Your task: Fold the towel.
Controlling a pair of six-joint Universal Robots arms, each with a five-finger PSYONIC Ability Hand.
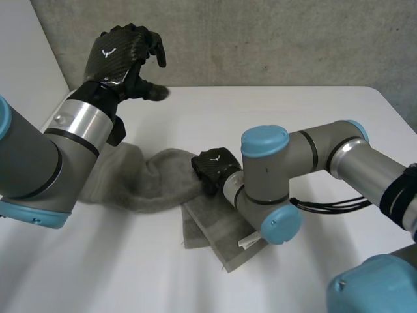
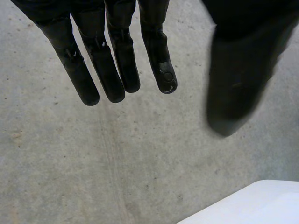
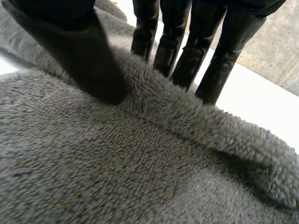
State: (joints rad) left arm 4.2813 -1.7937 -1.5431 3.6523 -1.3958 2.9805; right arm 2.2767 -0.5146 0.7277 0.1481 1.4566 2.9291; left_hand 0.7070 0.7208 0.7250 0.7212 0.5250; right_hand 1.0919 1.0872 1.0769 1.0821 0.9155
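Grey towel (image 1: 150,179) is seen crumpled on the white tabletop (image 1: 293,111), left of centre. Its left end is covered by the left arm. Its near part lies flatter and is partly hidden under the right arm.

The right robot hand (image 1: 215,168) is set on the towel's middle. In the head view only its back is seen, as the rest is blocked by the hand itself & the towel. In the right wrist view a raised fold of towel is pinched btwn the thumb on one side & the fingers (image 3: 187,60) on the other. The fingertips are hidden behind the fold, so depth of grip can't be judged.

The left robot hand (image 1: 124,59) is held high, well apart from the towel, in front of the concrete wall (image 1: 260,39). In its wrist view the fingers are seen bent, spread from the thumb, w/ nothing held. A tabletop corner is seen beyond the thumb.

A small white scrap (image 1: 247,242) is seen at the towel's edge beside the right arm. What it is can't be made out.
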